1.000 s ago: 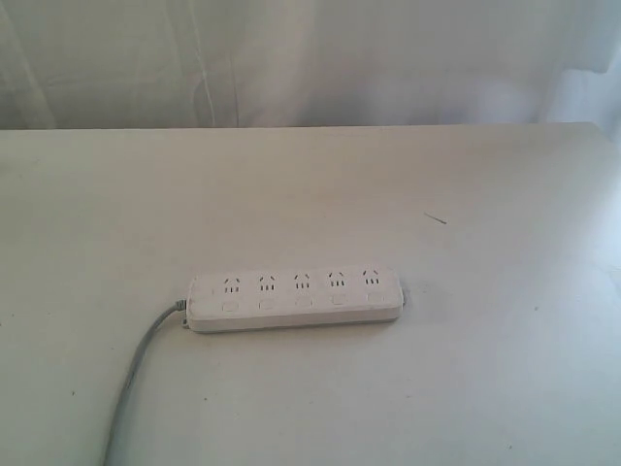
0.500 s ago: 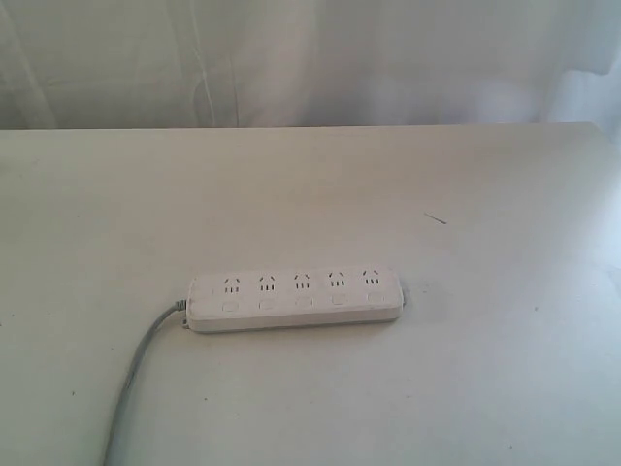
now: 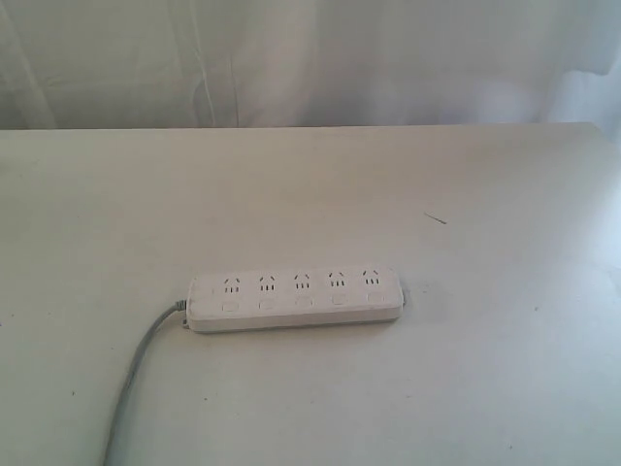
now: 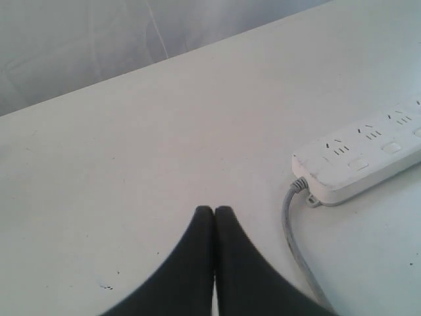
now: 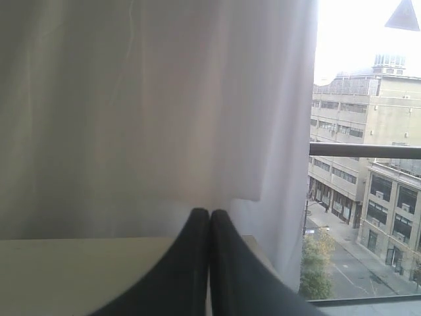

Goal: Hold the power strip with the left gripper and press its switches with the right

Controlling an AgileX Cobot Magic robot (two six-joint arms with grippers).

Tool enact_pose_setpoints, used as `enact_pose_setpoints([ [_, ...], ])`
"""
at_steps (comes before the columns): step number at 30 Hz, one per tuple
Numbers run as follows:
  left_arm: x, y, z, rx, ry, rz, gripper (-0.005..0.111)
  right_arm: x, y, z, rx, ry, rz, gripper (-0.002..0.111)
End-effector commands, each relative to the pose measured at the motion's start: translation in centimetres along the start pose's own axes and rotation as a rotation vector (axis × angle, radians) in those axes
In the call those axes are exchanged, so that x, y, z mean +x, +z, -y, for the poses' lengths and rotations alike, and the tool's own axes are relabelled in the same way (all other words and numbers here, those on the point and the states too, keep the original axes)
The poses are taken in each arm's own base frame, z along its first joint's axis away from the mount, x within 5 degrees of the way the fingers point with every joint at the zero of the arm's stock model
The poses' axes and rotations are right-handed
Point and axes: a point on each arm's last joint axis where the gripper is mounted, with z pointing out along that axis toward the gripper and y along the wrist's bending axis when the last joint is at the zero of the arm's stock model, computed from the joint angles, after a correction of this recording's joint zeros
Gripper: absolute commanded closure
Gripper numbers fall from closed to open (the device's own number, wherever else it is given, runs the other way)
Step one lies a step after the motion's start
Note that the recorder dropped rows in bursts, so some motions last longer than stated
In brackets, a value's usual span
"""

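The white power strip (image 3: pixel 295 299) lies flat on the table near its front, long side across the view, with its row of switches (image 3: pixel 304 302) below the socket groups. Its grey cord (image 3: pixel 136 374) leaves the left end and runs toward the front edge. Neither arm shows in the exterior view. In the left wrist view my left gripper (image 4: pixel 214 210) is shut and empty above bare table, apart from the power strip (image 4: pixel 366 157) and its cord (image 4: pixel 293 230). My right gripper (image 5: pixel 210 213) is shut on nothing, pointing at the curtain past the table's end.
The table (image 3: pixel 310 194) is white; a small dark fleck (image 3: pixel 435 218) lies right of the middle. A white curtain (image 3: pixel 310 58) hangs behind the far edge. The right wrist view shows the curtain (image 5: pixel 151 99), a window (image 5: pixel 368 164) and the table's end (image 5: pixel 79 270).
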Motion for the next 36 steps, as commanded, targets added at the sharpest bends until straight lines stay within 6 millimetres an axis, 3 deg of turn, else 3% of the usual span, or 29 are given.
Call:
enact_pose_setpoints([
  [1, 0.2, 0.1, 0.0, -0.002, -0.017, 0.0, 0.107, 0.0, -0.1, 0.0, 0.005, -0.007, 0.003, 0.108],
  [10, 0.2, 0.1, 0.0, -0.002, -0.017, 0.0, 0.107, 0.3, -0.1, 0.0, 0.003, -0.009, -0.028, 0.108],
  [17, 0.2, 0.1, 0.0, -0.002, -0.017, 0.0, 0.107, 3.6, -0.8, -0.2, -0.022, -0.009, -0.395, 0.108],
  [25, 0.2, 0.1, 0.0, -0.002, -0.017, 0.0, 0.107, 5.7, -0.8, -0.2, -0.071, -0.233, -0.44, 0.108],
  [30, 0.2, 0.1, 0.0, 0.0, -0.038, 0.0, 0.107, 8.2, -1.0, -0.5, -0.087, -0.186, -0.499, 0.108],
  [36, 0.4, 0.1, 0.1, 0.002, -0.065, -0.018, 0.107, 7.8, -0.8, -0.5, -0.078, -0.165, -0.445, 0.108],
])
